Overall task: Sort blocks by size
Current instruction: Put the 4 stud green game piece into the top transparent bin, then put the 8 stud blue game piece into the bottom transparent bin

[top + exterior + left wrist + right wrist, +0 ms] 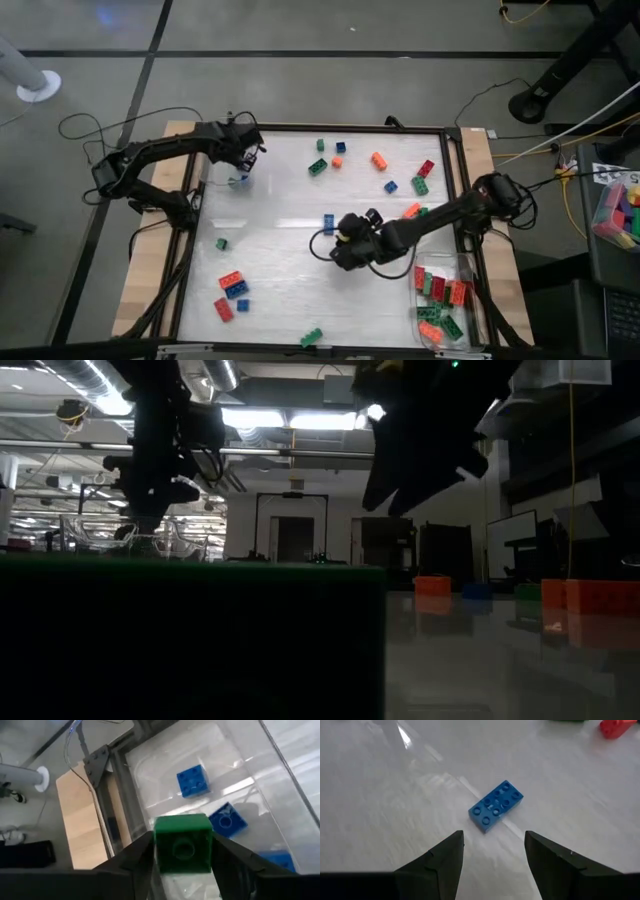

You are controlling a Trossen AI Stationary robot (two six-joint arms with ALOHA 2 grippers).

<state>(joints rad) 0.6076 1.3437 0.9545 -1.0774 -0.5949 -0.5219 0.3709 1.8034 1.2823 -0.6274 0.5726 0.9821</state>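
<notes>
Sorting looks underway. Left gripper (182, 865), at the high view's upper left over a clear plastic container (150, 780), has its jaws around a small square green plastic brick (182, 845), apparently to drop it beside small square blue plastic bricks (192, 781). Right gripper (492, 852), mid-frame, hangs spread above a long rectangular blue plastic brick (496, 811), seemingly lining up. Another clear tray (470, 265), lower right, collects long bricks.
</notes>
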